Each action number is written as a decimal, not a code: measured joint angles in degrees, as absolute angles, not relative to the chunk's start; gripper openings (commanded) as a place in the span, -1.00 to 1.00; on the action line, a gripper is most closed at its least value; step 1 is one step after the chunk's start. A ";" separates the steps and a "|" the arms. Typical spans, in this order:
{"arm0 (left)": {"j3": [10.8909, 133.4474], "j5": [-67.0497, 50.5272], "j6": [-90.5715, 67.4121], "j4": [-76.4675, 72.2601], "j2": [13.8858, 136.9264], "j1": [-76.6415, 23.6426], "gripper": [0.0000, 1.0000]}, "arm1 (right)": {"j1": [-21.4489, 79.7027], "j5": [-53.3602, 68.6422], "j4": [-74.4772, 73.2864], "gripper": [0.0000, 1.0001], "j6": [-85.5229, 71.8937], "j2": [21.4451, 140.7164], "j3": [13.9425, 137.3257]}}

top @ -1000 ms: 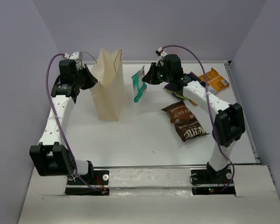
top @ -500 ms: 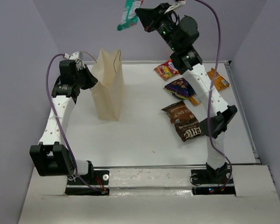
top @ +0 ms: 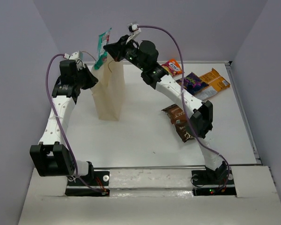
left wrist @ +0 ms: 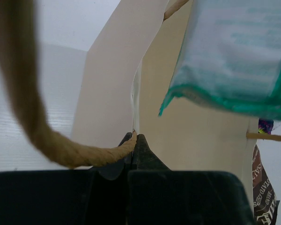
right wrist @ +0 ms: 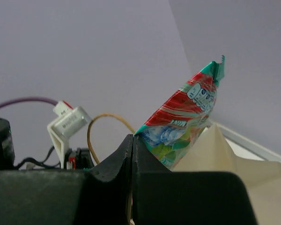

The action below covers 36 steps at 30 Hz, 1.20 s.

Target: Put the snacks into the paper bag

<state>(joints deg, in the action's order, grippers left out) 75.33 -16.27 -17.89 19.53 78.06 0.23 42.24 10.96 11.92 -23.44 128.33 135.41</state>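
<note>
The tall tan paper bag (top: 108, 93) stands upright at the back left. My left gripper (top: 91, 78) is shut on its left rim, where a cord handle (left wrist: 23, 108) meets the paper (left wrist: 196, 126). The right gripper (top: 112, 50) is shut on a corner of the teal packet (top: 102, 46), which hangs just above the bag's open mouth. In the right wrist view the teal packet (right wrist: 185, 119) sticks up from the gripper (right wrist: 132, 138) with the bag (right wrist: 225, 152) behind it. The red-orange (top: 172, 67), purple (top: 193, 82), orange (top: 214, 79) and dark brown (top: 180, 123) packets lie on the table at the right.
The white table (top: 140, 136) is bounded by a raised rim along the back and right. Grey-violet walls stand close on three sides. The right arm reaches across the table's middle, over part of the dark brown packet.
The right arm swung the teal packet high, then brought it left and down over the bag's mouth. The left arm and bag have not moved.
</note>
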 measured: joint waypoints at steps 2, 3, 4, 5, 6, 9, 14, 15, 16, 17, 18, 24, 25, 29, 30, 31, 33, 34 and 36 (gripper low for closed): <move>75.37 -16.05 -18.39 19.31 78.30 0.23 -1.00 | 42.92 10.94 11.40 -0.99 -23.00 127.20 132.49; 75.48 -15.90 -18.61 19.31 78.61 0.23 -1.00 | 43.27 10.87 10.61 -0.99 -22.63 125.84 129.62; 75.57 -15.81 -18.70 19.27 78.74 0.21 -1.00 | 43.46 10.83 10.09 -0.99 -22.46 124.55 127.87; 75.68 -15.62 -18.81 19.25 78.96 0.23 -1.00 | 43.62 10.74 9.34 -0.99 -22.26 123.26 126.39; 75.81 -15.33 -18.96 19.25 79.15 0.23 -1.00 | 43.62 10.70 9.26 -0.99 -22.24 122.50 125.54; 75.92 -14.66 -18.98 19.11 79.31 0.23 -1.00 | 43.90 10.24 9.02 -0.99 -22.04 118.45 122.02; 75.99 -14.35 -18.98 19.09 79.33 0.23 -1.00 | 43.92 8.91 8.40 -0.29 -21.82 115.00 120.86; 75.99 -14.37 -18.98 19.07 79.33 0.23 -1.00 | 43.92 8.75 7.60 -0.21 -21.39 115.18 121.49; 75.99 -14.37 -18.98 19.05 79.35 0.23 -1.00 | 43.92 8.75 6.26 -0.10 -21.34 115.74 122.56; 75.99 -14.41 -18.98 19.05 79.40 0.23 -1.00 | 43.92 8.88 4.93 0.02 -21.12 116.95 124.64; 75.99 -14.50 -18.98 19.00 79.44 0.23 -1.00 | 43.92 9.13 3.73 0.04 -20.95 118.08 126.85; 75.99 -14.94 -18.98 18.74 79.77 0.23 -1.00 | 44.01 10.02 -2.39 0.18 -20.34 124.16 135.20; 76.01 -14.90 -18.98 18.72 79.77 0.23 -1.00 | 44.01 9.98 -3.55 0.22 -20.25 124.22 135.20; 76.01 -14.72 -18.96 18.17 79.79 0.36 -1.00 | 44.01 9.63 -4.60 0.43 -19.40 124.16 135.22; 75.99 -14.72 -18.96 18.20 79.79 0.38 -1.00 | 44.01 9.54 -4.84 0.49 -18.96 124.05 135.22; 75.99 -14.74 -18.96 18.20 79.79 0.38 -1.00 | 44.03 8.78 -5.87 0.52 -18.15 123.48 135.22; 76.01 -14.76 -18.96 18.20 79.79 0.38 -1.00 | 43.64 6.85 -8.54 0.60 -16.64 121.45 134.69; 76.01 -14.79 -18.96 18.20 79.79 0.38 -1.00 | 43.53 6.17 -8.80 0.62 -16.27 120.22 133.53; 75.99 -14.79 -18.96 18.20 79.79 0.38 -1.00 | 41.93 3.66 -12.60 0.68 -15.11 112.27 126.74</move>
<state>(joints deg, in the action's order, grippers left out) 75.99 -14.79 -18.96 18.20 79.79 0.38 41.93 3.66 -12.60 -15.11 112.27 126.74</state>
